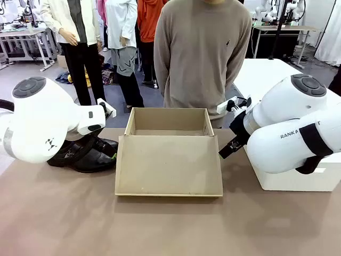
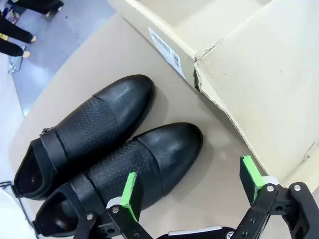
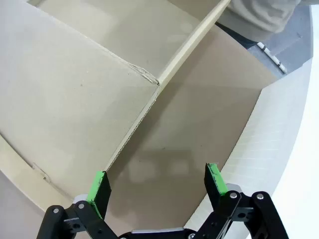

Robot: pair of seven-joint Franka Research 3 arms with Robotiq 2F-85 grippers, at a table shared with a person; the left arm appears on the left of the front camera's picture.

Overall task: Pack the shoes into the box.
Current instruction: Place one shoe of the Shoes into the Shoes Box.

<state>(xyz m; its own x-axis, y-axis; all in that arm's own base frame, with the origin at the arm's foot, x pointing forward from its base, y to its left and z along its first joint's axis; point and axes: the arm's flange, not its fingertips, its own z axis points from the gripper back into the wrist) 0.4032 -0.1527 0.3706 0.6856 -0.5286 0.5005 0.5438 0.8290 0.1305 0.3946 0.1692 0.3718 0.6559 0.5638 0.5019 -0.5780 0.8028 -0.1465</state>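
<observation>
Two black shoes (image 2: pixel 114 149) lie side by side on the brown table, toes toward the box; in the front view the shoes (image 1: pixel 85 154) sit left of the box, partly behind my left arm. The tan cardboard box (image 1: pixel 169 128) stands open at the table's middle, its lid flap (image 1: pixel 169 172) folded down toward me. My left gripper (image 2: pixel 192 191) hovers open above the nearer shoe's toe, touching nothing. My right gripper (image 3: pixel 157 181) is open over the bare table beside the box's right wall (image 3: pixel 189 45).
A white block (image 1: pixel 298 178) stands at the table's right, under my right arm. A person in a grey sweater (image 1: pixel 202 53) stands at the far edge behind the box. The table's near half is bare.
</observation>
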